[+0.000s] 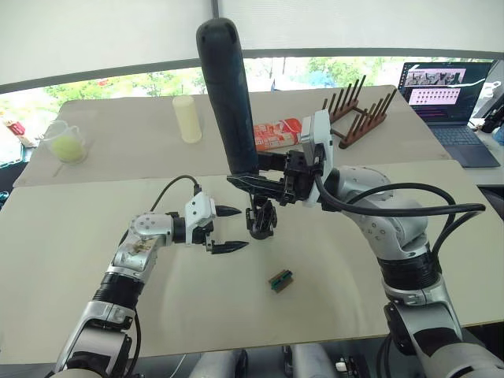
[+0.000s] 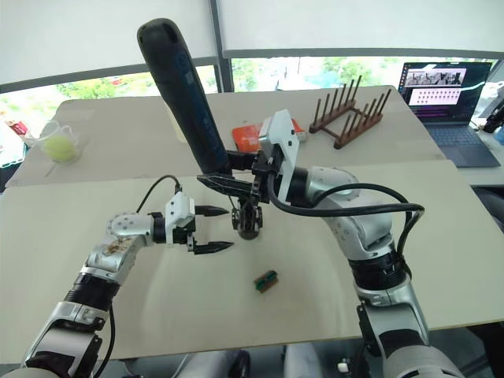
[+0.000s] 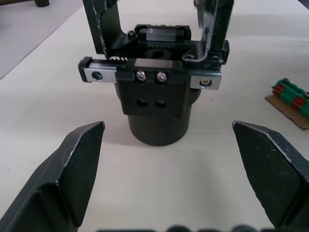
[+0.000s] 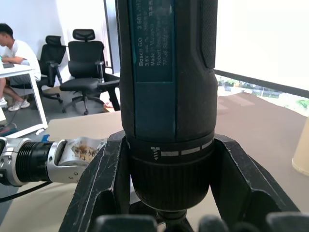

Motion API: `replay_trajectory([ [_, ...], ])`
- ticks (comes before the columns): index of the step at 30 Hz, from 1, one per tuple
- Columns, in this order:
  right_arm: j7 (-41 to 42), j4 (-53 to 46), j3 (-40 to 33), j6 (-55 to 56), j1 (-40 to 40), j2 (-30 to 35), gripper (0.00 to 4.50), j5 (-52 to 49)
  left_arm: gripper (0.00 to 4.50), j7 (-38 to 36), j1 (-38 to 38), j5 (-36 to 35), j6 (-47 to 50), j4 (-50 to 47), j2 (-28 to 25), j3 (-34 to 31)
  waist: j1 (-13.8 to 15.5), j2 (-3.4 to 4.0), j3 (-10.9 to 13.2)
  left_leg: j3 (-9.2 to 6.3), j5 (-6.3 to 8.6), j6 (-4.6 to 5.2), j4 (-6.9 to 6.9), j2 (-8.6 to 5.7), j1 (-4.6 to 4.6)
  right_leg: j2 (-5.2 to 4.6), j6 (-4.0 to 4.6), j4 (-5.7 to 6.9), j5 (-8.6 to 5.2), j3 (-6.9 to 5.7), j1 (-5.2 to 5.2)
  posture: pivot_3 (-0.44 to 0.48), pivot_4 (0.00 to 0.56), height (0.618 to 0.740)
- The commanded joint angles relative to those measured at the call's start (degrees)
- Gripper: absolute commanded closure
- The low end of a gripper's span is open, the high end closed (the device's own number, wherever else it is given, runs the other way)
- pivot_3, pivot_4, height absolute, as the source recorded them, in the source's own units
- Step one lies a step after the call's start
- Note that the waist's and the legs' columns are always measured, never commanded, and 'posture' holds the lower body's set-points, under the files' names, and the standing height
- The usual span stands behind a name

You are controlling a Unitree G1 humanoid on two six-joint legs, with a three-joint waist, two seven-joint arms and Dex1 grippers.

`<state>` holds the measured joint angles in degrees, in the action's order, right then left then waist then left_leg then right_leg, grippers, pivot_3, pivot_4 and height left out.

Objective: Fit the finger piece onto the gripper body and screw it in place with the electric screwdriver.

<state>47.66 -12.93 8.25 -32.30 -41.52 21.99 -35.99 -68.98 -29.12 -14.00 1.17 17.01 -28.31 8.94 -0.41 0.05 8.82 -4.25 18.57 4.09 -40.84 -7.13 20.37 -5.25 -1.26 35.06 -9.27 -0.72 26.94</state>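
Two grippers: right clamps electric screwdriver above gripper body; left spread, just beside body.

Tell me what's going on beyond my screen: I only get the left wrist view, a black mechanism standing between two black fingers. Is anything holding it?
Observer: No. The left gripper is open, its fingers either side of the gripper body without touching it.
Operator: What hangs above it?
Observer: The electric screwdriver, nearly upright, with its lower end over the body.
Operator: Who holds that?
Observer: The right gripper, shut around the tool's collar.
Operator: And that green thing at my edge?
Observer: A small green-brown block, lying alone on the table nearer the robot.
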Motion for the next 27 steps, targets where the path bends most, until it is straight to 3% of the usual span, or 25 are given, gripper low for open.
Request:
replay_trajectory([
  [1, 1.1, -1.7, -1.3, 3.5, -0.4, -0.8, 2.59, 0.7, 0.00, -0.5, -1.2, 0.5, -1.9, 0.5, 0.6, 0.1, -0.1, 0.00, 0.0, 0.00, 0.00, 0.00, 0.00, 0.00, 0.00, 0.01, 0.00, 0.00, 0.00, -0.01, 0.00, 0.000, 0.150, 0.740],
  [27, 2.8, -0.5, -1.6, 5.1, 0.5, -2.3, 2.59, 4.0, 0.00, -0.1, -2.2, 2.2, -3.3, 2.4, 2.3, 0.2, -0.3, 0.00, 0.0, 0.00, 0.00, 0.00, 0.00, -0.01, 0.03, 0.03, 0.00, 0.01, 0.00, 0.00, 0.04, 0.000, 0.150, 0.740],
])
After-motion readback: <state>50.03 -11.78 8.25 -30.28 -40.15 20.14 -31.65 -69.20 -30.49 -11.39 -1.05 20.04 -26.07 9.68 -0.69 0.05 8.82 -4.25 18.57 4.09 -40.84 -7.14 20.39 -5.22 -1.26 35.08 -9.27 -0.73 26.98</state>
